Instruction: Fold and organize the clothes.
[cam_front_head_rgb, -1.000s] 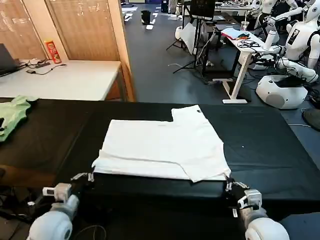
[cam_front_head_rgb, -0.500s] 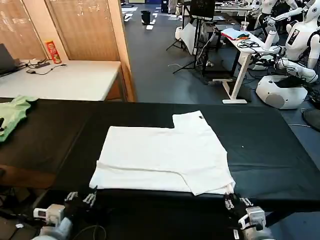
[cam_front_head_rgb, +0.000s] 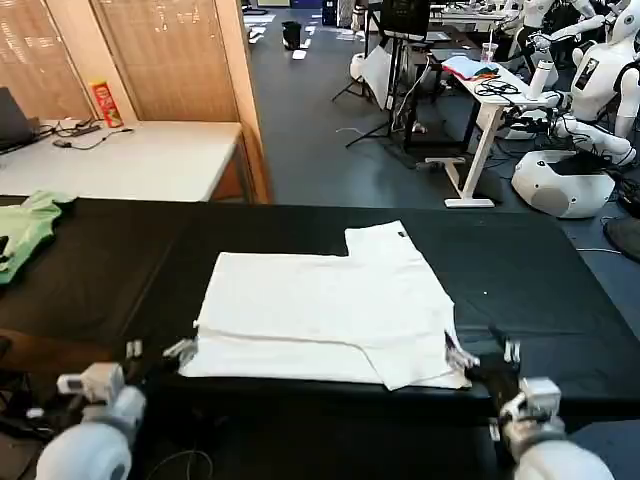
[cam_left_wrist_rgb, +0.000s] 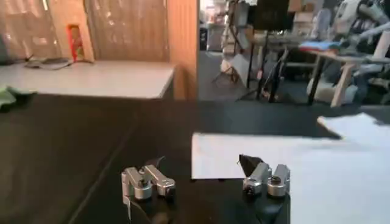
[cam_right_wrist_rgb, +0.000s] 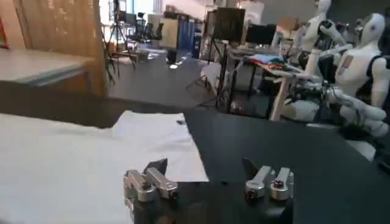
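The clothes, a white T-shirt (cam_front_head_rgb: 320, 305), lie flat and partly folded in the middle of the black table (cam_front_head_rgb: 540, 290), with one sleeve flap pointing toward the far side. My left gripper (cam_front_head_rgb: 155, 352) stands open at the shirt's near left corner. In the left wrist view the far left corner of the shirt (cam_left_wrist_rgb: 317, 164) shows between the left gripper's (cam_left_wrist_rgb: 204, 173) spread fingers. My right gripper (cam_front_head_rgb: 480, 352) is open at the near right corner. In the right wrist view the shirt's (cam_right_wrist_rgb: 79, 158) edge ends between the right gripper's (cam_right_wrist_rgb: 207, 173) fingers. Neither gripper holds cloth.
A light green garment (cam_front_head_rgb: 25, 225) lies at the table's far left end. Behind it stands a white table (cam_front_head_rgb: 130, 160) with a red can (cam_front_head_rgb: 103, 102). White robots (cam_front_head_rgb: 590, 90) and desks stand at the back right. The table's front edge runs just under both grippers.
Both grippers dipped below the table's front edge and have come back up, spread wider, at the shirt's near corners. The shirt lies slightly nearer than a second ago.
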